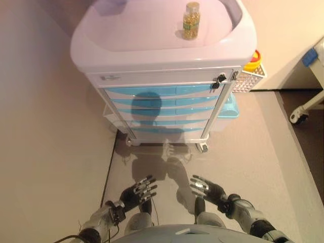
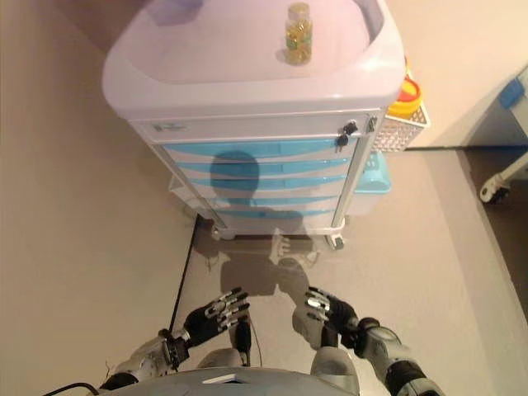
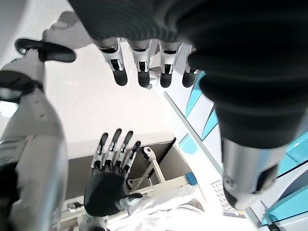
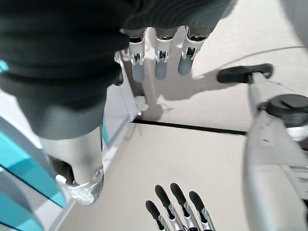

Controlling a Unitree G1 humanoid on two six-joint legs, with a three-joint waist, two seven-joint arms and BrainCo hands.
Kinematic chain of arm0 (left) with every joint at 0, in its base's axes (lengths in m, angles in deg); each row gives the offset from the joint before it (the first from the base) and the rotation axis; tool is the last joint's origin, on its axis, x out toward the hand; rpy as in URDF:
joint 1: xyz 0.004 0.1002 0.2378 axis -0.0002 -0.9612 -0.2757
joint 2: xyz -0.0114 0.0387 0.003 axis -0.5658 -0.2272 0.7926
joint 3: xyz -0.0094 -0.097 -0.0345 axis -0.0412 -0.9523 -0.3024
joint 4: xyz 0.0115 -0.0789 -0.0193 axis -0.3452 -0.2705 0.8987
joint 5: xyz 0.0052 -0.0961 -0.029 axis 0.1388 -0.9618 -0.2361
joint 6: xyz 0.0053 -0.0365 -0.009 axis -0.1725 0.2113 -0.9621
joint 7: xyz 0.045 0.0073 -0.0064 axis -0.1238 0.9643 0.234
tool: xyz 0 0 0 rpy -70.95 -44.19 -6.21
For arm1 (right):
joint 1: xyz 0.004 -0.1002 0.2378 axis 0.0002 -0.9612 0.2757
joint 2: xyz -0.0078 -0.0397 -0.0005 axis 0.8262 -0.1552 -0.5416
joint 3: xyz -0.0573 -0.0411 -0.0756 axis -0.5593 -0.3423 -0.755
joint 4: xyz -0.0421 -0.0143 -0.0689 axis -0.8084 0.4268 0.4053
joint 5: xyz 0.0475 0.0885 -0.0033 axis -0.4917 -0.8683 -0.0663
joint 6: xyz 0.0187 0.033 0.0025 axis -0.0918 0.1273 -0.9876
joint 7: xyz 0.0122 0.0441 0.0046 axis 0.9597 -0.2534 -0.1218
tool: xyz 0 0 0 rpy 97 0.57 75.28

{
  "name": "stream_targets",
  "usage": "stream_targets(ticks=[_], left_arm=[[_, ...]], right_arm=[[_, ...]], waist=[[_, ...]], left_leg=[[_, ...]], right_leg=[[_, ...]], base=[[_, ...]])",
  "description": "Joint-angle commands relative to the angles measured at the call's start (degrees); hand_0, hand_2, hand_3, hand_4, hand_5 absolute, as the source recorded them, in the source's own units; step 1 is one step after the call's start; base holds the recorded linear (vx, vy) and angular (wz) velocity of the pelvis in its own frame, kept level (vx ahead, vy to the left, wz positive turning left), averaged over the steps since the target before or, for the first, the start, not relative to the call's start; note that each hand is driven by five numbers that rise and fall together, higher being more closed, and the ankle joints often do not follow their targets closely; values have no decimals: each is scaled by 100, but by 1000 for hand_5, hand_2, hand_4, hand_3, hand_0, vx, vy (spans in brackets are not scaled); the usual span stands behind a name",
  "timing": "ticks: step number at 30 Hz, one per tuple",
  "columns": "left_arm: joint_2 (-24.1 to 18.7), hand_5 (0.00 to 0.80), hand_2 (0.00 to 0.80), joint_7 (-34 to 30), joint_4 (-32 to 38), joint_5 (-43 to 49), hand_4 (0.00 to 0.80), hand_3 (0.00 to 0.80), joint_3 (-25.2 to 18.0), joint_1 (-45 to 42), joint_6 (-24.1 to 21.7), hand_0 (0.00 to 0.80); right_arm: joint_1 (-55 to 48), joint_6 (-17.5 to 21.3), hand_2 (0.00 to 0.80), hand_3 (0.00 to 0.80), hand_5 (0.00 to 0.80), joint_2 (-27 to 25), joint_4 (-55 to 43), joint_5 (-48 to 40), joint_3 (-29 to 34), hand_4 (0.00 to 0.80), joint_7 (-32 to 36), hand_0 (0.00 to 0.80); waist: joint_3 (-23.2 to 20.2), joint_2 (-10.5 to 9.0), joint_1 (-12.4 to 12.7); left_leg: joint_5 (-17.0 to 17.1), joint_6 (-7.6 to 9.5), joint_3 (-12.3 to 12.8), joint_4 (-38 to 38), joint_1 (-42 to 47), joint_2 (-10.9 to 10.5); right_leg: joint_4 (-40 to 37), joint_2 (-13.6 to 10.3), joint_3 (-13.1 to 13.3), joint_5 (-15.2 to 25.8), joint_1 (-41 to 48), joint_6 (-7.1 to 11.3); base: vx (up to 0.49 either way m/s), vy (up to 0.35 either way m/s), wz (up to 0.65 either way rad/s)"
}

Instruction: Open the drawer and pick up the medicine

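While both arms hang low in front of the robot, the left hand (image 1: pixel 137 193) and the right hand (image 1: pixel 206 188) sit side by side above the floor, well apart from the cart, fingers straight and loosely spread, nothing in either of them. Ahead stands a white medical cart (image 1: pixel 162 76) with a raised rim round its top. All of its blue drawers (image 1: pixel 164 109) look pushed in flush, stacked one under another between the white corner posts. A small medicine bottle (image 1: pixel 191 21), clear with yellowish contents and a pale cap, stands upright on the cart's top, toward the far right side. A dark lock (image 1: pixel 219 79) sits on the grey band just above the top drawer, at its right end. On the cart's right side hangs a white mesh basket (image 1: pixel 249 78) with a yellow and red container (image 1: pixel 253 60) in it, and a pale blue bin (image 1: pixel 229 107) sits lower down beside it. A wheeled white leg (image 1: pixel 305 109) of other furniture shows at the far right. Between hands and drawers lies only bare floor.
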Motion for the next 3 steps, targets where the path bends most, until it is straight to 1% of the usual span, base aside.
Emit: stream_targets(ticks=[1, 3], left_arm=[[-5, 0, 0, -289, -322, -106, 0, 0, -69, 217, -30, 0], [24, 0, 0, -257, -427, -134, 0, 0, -92, 201, 91, 0]], right_arm=[[58, 60, 0, 0, 0, 244, 86, 90, 78, 0, 265, 0], [52, 44, 0, 0, 0, 288, 254, 60, 97, 0, 306, 0]], waist=[[-102, -285, 170], [-199, -279, 205]], left_leg=[[-272, -20, 119, 257, -261, -190], [-292, -8, 100, 222, -198, -217]], right_leg=[[663, -129, -62, -367, -306, 122], [614, -140, -114, -363, -224, 140]], base=[[19, 20, 11], [4, 10, 2]])
